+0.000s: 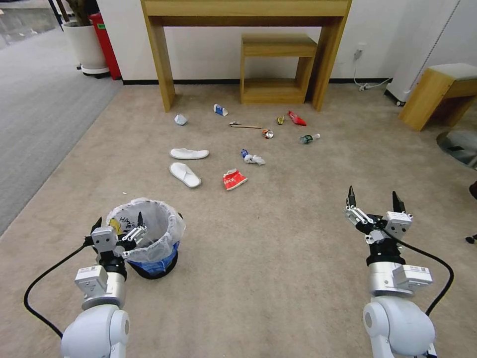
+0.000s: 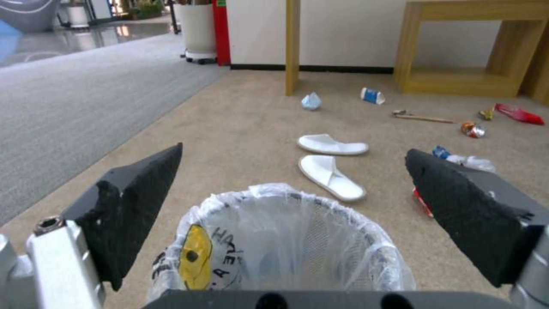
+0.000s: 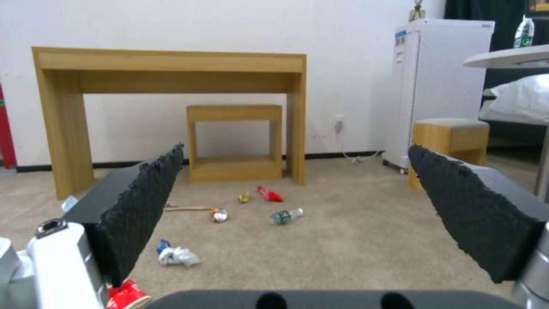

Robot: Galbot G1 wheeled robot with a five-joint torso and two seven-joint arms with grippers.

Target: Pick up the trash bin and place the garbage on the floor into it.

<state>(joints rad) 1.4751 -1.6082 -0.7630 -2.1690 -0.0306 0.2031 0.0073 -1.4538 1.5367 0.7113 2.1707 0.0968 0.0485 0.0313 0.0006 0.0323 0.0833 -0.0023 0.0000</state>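
Note:
The trash bin [image 1: 154,233], blue with a white bag over its rim, stands on the beige floor [image 1: 278,248] at my near left. My left gripper [image 1: 118,221] hangs open over its near rim, and the left wrist view shows the bin [image 2: 286,240] below and between the spread fingers. My right gripper [image 1: 373,194] is open above bare carpet at the near right. The garbage lies ahead: two white slippers [image 1: 189,153] [image 1: 185,174], a red-white carton [image 1: 234,179], crumpled paper [image 1: 253,158], a cup [image 1: 220,110], a stick [image 1: 245,126], a can [image 1: 268,133], a red wrapper [image 1: 297,118] and a bottle [image 1: 308,138].
A wooden desk [image 1: 246,10] with a low stool [image 1: 278,64] under it stands against the far wall. Another stool [image 1: 437,94] is at the right. Grey carpet [image 1: 39,114], a white planter [image 1: 87,47] and a red bin [image 1: 107,44] lie far left.

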